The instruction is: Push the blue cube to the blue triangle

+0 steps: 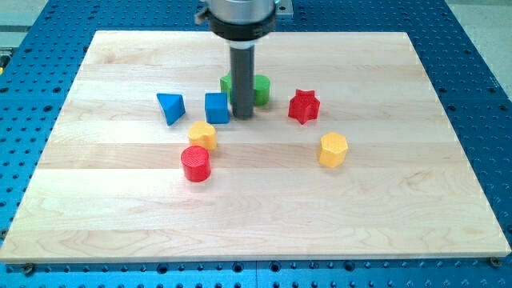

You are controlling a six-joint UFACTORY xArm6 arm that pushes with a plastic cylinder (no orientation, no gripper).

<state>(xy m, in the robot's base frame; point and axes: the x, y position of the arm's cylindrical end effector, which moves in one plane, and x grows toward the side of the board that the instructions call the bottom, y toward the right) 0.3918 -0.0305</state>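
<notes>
- Worktop (448,208): pale wooden board on a blue perforated base. All blocks sit in the half nearer the view's top edge, left of centre to right of centre.
- Blue cube (216,108): left of centre, upper half of the worktop. Blue triangle (170,107) lies near it toward the left edge, at about the same height, with a bare gap between them.
- My tip (243,117): the end effector is a plain rod, so it has no jaws to open and holds nothing. It stands just beside the cube's right face; whether it actually touches, I cannot tell.
- Two green blocks: behind the rod toward the top edge, one showing on each side of it, partly hidden; shapes unclear.
- Others: yellow block (203,134) just below the cube toward the bottom edge, red cylinder (195,163) below that, red star-like block (303,106) and yellow block (333,150) to the right.
- Judgement: the tip is well placed for a push straight toward the left edge.
- Risk 1: contact off the face's centre would likely spin the cube and let it slip past the tip.
- Risk 2: drift toward the bottom edge could clip the nearer yellow block and deflect the cube.
- Risk 3: too long a push would shove the triangle onward.
</notes>
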